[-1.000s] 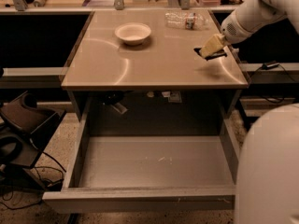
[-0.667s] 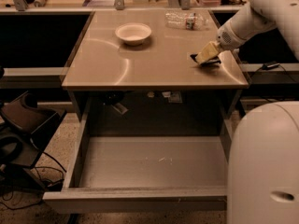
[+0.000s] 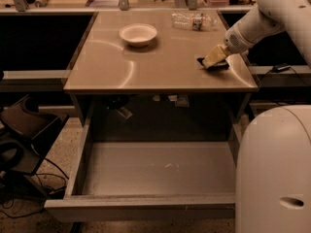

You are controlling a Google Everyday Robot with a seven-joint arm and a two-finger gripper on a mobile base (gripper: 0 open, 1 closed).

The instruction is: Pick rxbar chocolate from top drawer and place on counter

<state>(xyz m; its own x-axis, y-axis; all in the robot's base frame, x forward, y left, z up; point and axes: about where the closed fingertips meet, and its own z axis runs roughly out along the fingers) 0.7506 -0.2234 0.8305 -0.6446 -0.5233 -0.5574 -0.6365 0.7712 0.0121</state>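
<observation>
The rxbar chocolate (image 3: 221,66), a small black bar, rests at or just above the right part of the beige counter (image 3: 160,64). My gripper (image 3: 213,61), with pale yellowish fingers, reaches in from the right and is opening to let go of the bar, covering most of it. The top drawer (image 3: 155,169) is pulled fully open below the counter, and its grey floor shows nothing in it.
A white bowl (image 3: 138,34) sits at the counter's back middle. A clear plastic bottle (image 3: 193,19) lies at the back right. My white base (image 3: 277,169) stands right of the drawer. Cables and a dark chair base (image 3: 19,140) are on the floor at left.
My gripper has moved a little left and down with the bar, bringing it down to the counter surface near the right edge.
</observation>
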